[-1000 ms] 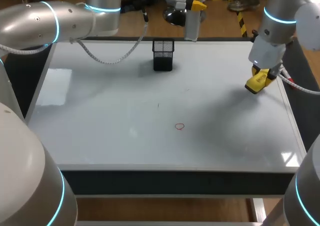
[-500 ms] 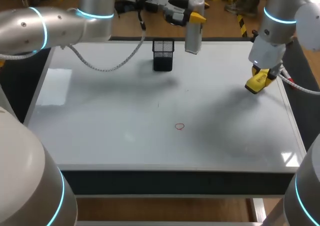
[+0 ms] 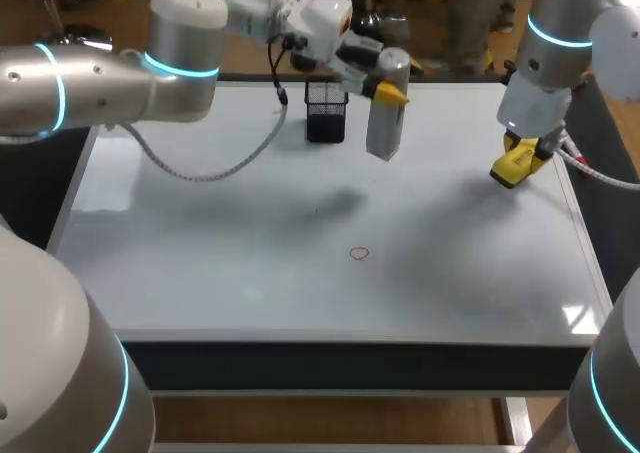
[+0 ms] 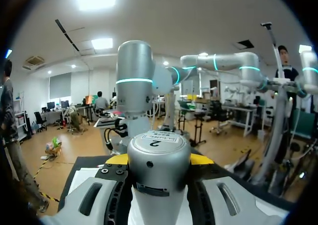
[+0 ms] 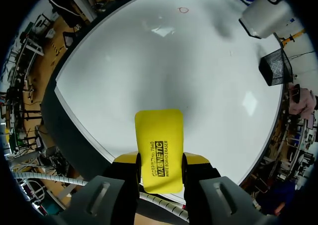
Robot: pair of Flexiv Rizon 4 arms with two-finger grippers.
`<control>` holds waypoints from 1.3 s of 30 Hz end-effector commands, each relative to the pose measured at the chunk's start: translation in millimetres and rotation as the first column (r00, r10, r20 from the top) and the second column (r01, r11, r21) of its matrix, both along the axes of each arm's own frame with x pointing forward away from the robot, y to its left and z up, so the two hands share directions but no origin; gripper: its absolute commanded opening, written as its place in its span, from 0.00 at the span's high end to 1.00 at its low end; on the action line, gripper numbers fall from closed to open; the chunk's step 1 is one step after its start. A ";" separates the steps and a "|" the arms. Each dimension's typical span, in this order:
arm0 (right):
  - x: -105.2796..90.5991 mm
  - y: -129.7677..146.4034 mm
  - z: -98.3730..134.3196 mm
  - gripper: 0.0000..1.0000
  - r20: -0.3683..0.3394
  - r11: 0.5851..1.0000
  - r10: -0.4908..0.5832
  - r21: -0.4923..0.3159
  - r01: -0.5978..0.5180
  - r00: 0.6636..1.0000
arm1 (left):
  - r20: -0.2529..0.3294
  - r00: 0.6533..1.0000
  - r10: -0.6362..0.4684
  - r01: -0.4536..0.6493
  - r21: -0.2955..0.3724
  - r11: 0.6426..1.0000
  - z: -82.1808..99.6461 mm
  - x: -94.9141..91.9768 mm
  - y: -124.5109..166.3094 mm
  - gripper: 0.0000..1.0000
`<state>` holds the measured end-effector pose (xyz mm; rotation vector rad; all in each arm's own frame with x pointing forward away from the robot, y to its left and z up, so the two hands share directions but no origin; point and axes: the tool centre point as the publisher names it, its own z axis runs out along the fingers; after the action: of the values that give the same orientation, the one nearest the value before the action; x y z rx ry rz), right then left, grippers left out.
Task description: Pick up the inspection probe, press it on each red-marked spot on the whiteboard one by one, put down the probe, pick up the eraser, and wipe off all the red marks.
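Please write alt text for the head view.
The left pincer holds the grey probe above the whiteboard, beside a black mesh holder. The right pincer holds the yellow eraser near the board's right edge; one red mark sits mid-board.

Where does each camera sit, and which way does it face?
Head view: above, behind; looks down on whiteboard; left arm, right arm show.
Left wrist view: on left wrist, faces the room; left gripper holding probe.
Right wrist view: on right wrist, faces whiteboard; right gripper holding eraser.
Head and right wrist views share the red mark.
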<state>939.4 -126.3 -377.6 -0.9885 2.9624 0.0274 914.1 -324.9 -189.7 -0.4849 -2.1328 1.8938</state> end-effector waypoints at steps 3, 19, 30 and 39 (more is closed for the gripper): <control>0.6 -0.5 0.4 1.00 -0.002 1.000 0.002 -0.003 -0.002 1.000 | 0.012 1.000 -0.002 0.002 -0.027 1.000 -13.1 -34.8 14.0 1.00; 0.6 -0.5 0.4 1.00 -0.002 1.000 0.002 -0.003 -0.002 1.000 | 0.002 0.987 -0.160 0.160 -0.022 0.987 -46.1 -78.7 29.4 1.00; 0.6 -0.5 0.4 1.00 -0.002 1.000 0.002 -0.003 -0.002 1.000 | -0.006 0.972 -0.236 0.236 -0.010 0.972 -58.7 -97.1 27.8 1.00; 0.6 -0.5 0.4 1.00 -0.002 1.000 0.002 -0.003 -0.002 1.000 | -0.044 0.969 -0.244 0.244 -0.012 0.970 -66.9 -115.7 33.2 1.00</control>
<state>939.4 -126.3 -377.5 -0.9886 2.9626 0.0272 801.1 -294.0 -255.3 -0.6709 -1.9394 1.7529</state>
